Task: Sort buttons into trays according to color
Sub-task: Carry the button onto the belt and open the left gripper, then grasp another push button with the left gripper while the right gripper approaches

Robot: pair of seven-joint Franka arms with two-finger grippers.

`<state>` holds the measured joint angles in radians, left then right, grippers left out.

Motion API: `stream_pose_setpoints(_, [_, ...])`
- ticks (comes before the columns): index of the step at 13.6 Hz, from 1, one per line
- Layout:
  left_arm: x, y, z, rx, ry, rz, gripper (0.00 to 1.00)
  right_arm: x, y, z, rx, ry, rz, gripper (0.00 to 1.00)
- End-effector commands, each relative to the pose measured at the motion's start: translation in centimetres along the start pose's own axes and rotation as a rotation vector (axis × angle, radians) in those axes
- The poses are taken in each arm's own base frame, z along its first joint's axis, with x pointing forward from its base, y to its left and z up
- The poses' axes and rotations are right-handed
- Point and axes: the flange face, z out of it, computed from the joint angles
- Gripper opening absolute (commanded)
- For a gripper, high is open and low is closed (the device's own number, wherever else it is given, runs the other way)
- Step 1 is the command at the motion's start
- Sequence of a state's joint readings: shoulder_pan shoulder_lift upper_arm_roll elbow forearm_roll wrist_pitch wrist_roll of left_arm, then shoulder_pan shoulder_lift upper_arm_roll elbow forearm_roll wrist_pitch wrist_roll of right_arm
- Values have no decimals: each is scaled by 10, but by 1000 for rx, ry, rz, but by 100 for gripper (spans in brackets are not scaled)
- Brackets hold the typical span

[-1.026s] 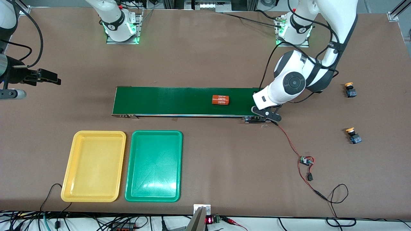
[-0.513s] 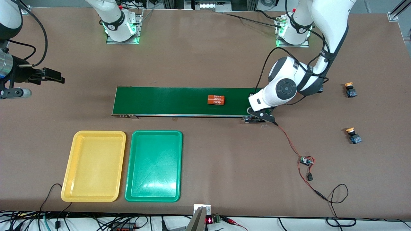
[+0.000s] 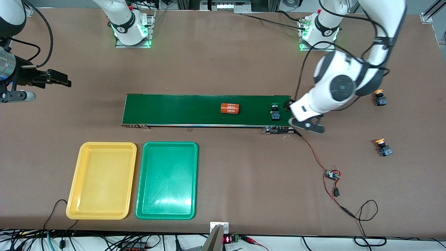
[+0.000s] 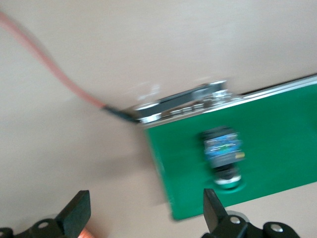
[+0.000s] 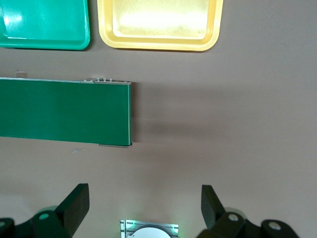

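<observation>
Blurred through the left wrist view: button (image 4: pixel 224 156) on the belt (image 4: pixel 277 144), cap colour hard to call there, dark in the front view. Left gripper (image 3: pixel 306 124) mostly tucked under its own white wrist from the front. Right arm (image 3: pixel 14 69) cropped by the front view's edge. Both trays, green (image 5: pixel 44 29) and yellow (image 5: pixel 158 29), cut off in the right wrist view.

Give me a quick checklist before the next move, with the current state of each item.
1. Left gripper open, clear of the green-capped button: ok.
2. That button on the conveyor belt: ok.
3. Right gripper open, waiting past the belt's right-arm end: ok.
4. Green tray and yellow tray hold nothing: ok.
5. Orange cylinder on belt, not a button: not ok.
</observation>
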<state>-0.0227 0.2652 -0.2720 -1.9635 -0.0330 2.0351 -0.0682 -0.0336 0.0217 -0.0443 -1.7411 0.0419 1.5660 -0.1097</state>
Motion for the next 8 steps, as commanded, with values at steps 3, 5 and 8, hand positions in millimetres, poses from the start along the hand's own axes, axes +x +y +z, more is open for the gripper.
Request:
stream_pose_setpoints(3, [-13, -103, 5, -40, -68, -169, 100, -10, -15, -5, -6, 11, 52, 100])
stream_pose_setpoints(5, [-12, -137, 8, -31, -55, -215, 100, -16, -32, -8, -12, 10, 32, 100])
stream_pose_setpoints(8, [-2, -214, 15, 28, 61, -284, 100, -27, -55, -7, -19, 1, 40, 100])
